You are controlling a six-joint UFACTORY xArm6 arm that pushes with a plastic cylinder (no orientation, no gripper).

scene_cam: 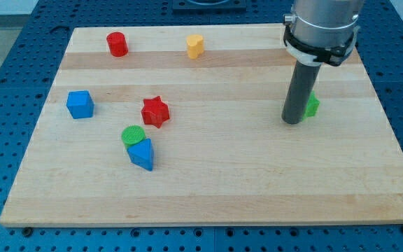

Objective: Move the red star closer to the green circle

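Observation:
The red star (155, 111) lies left of the board's middle. The green circle (133, 134) lies just below and left of it, a small gap apart, touching a blue triangle (142, 154) beneath it. My tip (293, 121) rests on the board far to the view's right of the star, right against a green block (312, 106) that the rod partly hides.
A red cylinder (117, 44) and a yellow heart-like block (196, 46) sit near the view's top. A blue cube (80, 104) sits at the left. The wooden board (208, 189) lies on a blue perforated table.

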